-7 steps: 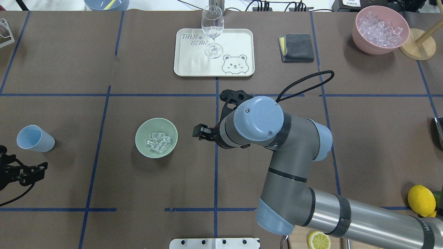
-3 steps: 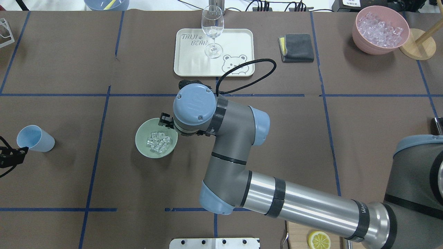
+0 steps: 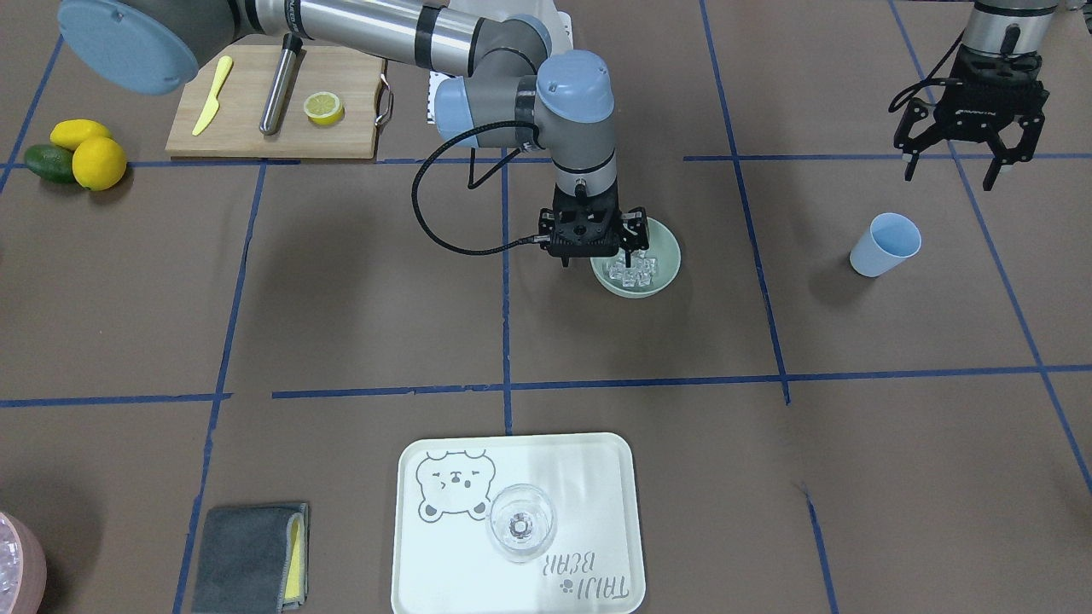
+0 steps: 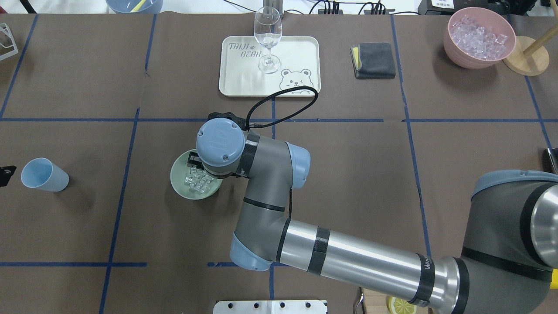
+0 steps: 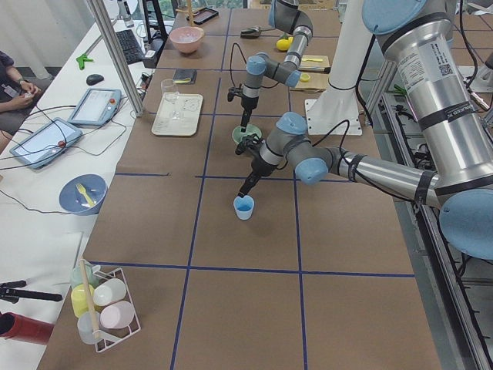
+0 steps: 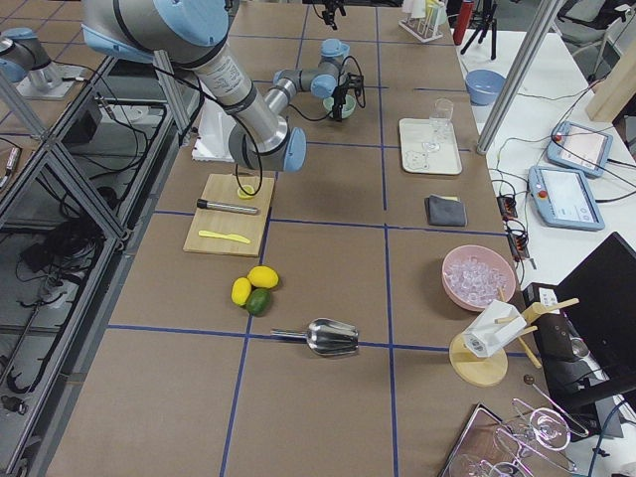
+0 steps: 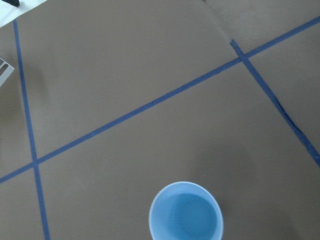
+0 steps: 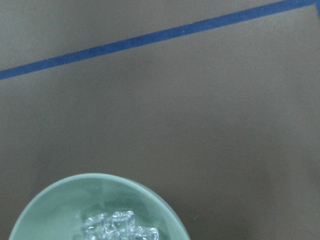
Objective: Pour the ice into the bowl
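Observation:
The pale green bowl (image 4: 175,179) stands left of the table's middle with a handful of clear ice (image 4: 198,183) in it. It also shows in the front view (image 3: 670,256) and the right wrist view (image 8: 60,205), with the ice (image 3: 633,273) inside. My right gripper (image 3: 596,258) is open and empty and points down low over the bowl's rim, one finger over the bowl and one outside it. In the overhead view the wrist hides it. My left gripper (image 3: 951,173) is open and empty, held above the table to the left of the light blue cup (image 3: 885,245).
A white tray (image 4: 301,48) with a wine glass (image 4: 267,39) lies at the far middle. A grey cloth (image 4: 372,60) and a pink container of ice (image 4: 479,37) are at the far right. A cutting board (image 3: 247,119) with a lemon half is near the robot.
My right arm has swung left, and its gripper has gone from right of the bowl to over the bowl. My left gripper has drawn back almost out of the overhead view.

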`<action>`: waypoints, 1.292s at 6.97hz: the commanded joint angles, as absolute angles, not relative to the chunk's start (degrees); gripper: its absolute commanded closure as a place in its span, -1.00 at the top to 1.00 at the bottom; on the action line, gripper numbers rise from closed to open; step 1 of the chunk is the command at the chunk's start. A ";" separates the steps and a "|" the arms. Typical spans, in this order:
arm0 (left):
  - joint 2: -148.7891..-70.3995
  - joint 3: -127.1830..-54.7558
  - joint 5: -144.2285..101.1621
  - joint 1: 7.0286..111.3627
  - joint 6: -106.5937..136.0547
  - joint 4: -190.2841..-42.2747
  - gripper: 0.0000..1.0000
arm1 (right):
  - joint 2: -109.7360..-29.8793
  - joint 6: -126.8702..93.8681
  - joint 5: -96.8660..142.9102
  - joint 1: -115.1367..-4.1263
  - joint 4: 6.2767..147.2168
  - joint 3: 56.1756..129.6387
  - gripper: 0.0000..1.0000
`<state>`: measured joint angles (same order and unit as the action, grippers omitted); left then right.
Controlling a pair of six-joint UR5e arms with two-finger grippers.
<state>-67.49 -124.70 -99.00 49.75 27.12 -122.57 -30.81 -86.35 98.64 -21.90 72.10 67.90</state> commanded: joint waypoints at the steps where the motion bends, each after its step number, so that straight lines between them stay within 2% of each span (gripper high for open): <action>1: -73.54 -124.37 -102.13 54.23 23.64 -114.29 1.00 | -30.59 -88.66 99.05 -21.62 70.75 66.88 -0.25; 2: -73.83 -124.10 -102.13 54.23 23.64 -114.26 1.00 | -30.59 -89.03 99.31 -21.71 70.84 67.23 -0.99; 6: -73.92 -122.53 -106.75 55.88 18.66 -114.17 1.00 | -32.60 -86.22 102.65 -22.06 71.19 71.70 -1.00; 8: -75.75 -117.98 -109.93 65.96 7.17 -114.08 1.00 | -35.41 -86.22 102.83 -23.81 73.89 80.29 -1.00; 9: -80.20 -111.68 -113.87 71.23 1.64 -113.91 1.00 | -37.77 -85.96 104.57 -26.43 78.61 86.16 -1.00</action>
<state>-76.59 -117.39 -110.13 65.23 8.09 -114.05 -35.45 -86.17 103.20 -24.03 74.25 79.85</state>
